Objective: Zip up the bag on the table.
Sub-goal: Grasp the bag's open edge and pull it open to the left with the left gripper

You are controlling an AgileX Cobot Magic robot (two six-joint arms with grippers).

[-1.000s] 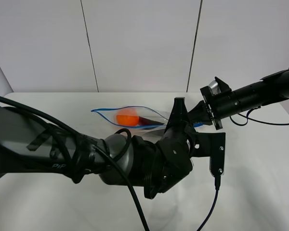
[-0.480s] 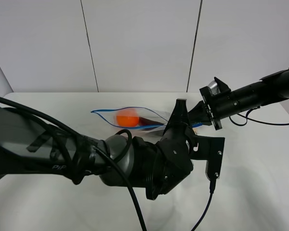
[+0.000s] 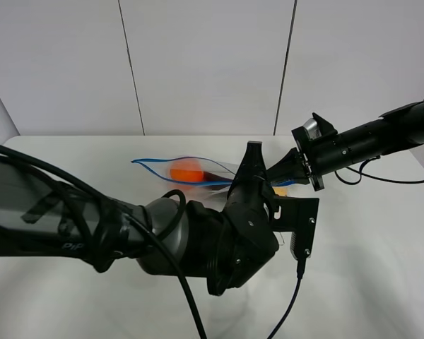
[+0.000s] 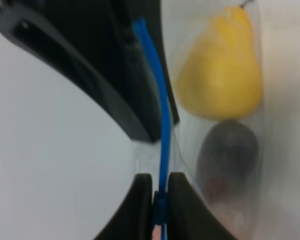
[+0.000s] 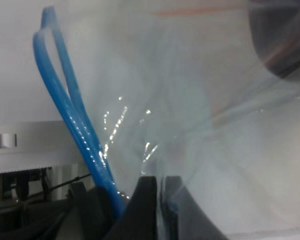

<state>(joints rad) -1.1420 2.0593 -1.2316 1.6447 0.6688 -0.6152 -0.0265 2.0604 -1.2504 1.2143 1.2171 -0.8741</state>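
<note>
**Two arms on one zipper:** A clear plastic bag [image 3: 198, 164] lies on the white table [image 3: 381, 240]. It sits toward the far edge, at about 12 o'clock from the middle of the high view, and its length runs from 9 o'clock to 3 o'clock. Two dark robot arms meet at its 3 o'clock end.

The left arm [image 3: 127, 233] lies across the foreground from 8 o'clock and hides the bag's near side. The left gripper [image 4: 160, 197] has both fingers pressed together on the blue zipper strip [image 4: 162, 115], which runs straight between the pads. The right arm [image 3: 367, 145] stretches in from 3 o'clock. The right gripper [image 5: 161, 200] is clamped on the bag's clear film just beside the strip. The two grippers sit right next to each other, and the right one's black finger shows alongside the strip in the left wrist view.

Toward the 9 o'clock end the strip's two halves stand apart in a long lens shape, so the mouth is open there. In the right wrist view the two blue tracks run separately and draw together near the grippers.

Through the plastic show an orange item [image 3: 186, 171] near the bag's middle, a yellow pear-shaped fruit [image 4: 221, 70], and a dark purple piece [image 4: 227, 155] right beside the fruit. Pale wall panels [image 3: 205, 63] stand behind the table at 12 o'clock.
</note>
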